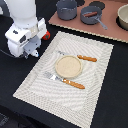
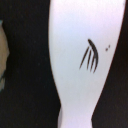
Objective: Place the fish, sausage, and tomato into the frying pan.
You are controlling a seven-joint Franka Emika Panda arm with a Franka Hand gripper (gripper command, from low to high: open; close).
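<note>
The white fish with dark markings fills the wrist view, very close to the camera; no fingers show there. In the exterior view the arm hides part of the fish. My gripper hangs low over the black table at the left edge of the placemat, and its jaws are too dark and hidden to read. The red tomato peeks out just behind the arm. The frying pan stands at the back on a brown board, handle toward the exterior view's right. The reddish-brown sausage lies inside it.
A dark grey pot stands beside the pan, and a beige bowl at the far right. A striped placemat holds a tan plate, a knife and a fork.
</note>
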